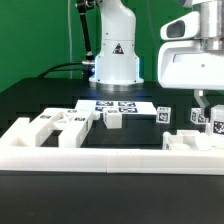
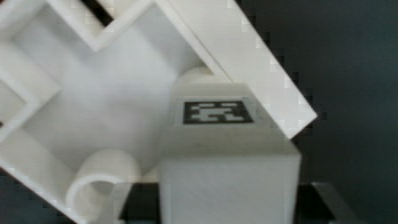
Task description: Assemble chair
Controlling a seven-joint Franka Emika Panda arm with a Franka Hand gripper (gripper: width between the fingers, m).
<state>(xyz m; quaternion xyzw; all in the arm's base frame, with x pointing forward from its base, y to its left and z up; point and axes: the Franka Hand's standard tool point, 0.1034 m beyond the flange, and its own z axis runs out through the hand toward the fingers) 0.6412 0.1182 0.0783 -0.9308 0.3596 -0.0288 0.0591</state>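
Note:
The chair is in loose white tagged pieces on the black table. In the exterior view, notched blocks (image 1: pixel 52 126) lie at the left, a small block (image 1: pixel 113 118) in the middle and a tagged block (image 1: pixel 163 113) further right. My gripper (image 1: pixel 203 104) reaches down at the far right onto a cluster of tagged pieces (image 1: pixel 207 119). In the wrist view, a thick white piece with one square tag (image 2: pixel 219 110) runs between the dark fingers (image 2: pixel 327 204). The gripper (image 2: pixel 228 206) is shut on it. Under it lies a white frame piece with open slots (image 2: pixel 98 90).
The robot base (image 1: pixel 116 55) stands at the back centre. The marker board (image 1: pixel 118 104) lies flat in front of it. A long low white barrier wall (image 1: pixel 100 157) runs along the front.

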